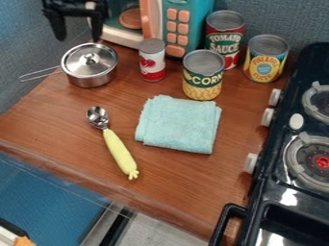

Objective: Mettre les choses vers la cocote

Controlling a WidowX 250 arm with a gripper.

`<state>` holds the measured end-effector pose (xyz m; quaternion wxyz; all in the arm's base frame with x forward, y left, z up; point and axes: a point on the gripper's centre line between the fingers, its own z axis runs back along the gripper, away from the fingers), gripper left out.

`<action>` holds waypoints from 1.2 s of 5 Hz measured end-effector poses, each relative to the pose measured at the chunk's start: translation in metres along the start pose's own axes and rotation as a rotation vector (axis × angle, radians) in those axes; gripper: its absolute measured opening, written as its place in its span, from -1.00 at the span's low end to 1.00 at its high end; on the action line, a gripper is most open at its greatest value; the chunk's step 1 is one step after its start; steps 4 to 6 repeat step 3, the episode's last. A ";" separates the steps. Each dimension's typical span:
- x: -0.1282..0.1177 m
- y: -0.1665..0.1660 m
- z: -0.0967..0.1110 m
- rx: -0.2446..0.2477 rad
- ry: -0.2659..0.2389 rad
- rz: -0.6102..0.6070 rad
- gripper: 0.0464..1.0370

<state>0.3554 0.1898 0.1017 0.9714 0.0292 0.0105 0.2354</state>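
Note:
At the upper left, my gripper hangs above and slightly behind the pot, its two dark fingers spread apart and pointing down with nothing between them. The small steel pot stands on the wooden counter with its lid on and its wire handle pointing left. In front of the pot lies a spoon-like utensil with a metal head and a yellow handle. A folded light-blue cloth rests at the middle of the counter, to the right of the utensil.
Behind the cloth stand a small red-and-white can, a corn can, a tomato sauce can and a pineapple can. A toy microwave is at the back. A dark stove borders the right side.

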 end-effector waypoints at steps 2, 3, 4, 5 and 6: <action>-0.041 0.002 0.011 0.015 0.053 -0.049 0.93; -0.066 -0.017 0.005 0.047 0.039 -0.128 0.93; -0.066 -0.017 0.005 0.047 0.039 -0.128 0.93; -0.066 -0.017 0.005 0.047 0.039 -0.128 0.93; -0.066 -0.017 0.005 0.047 0.039 -0.128 0.93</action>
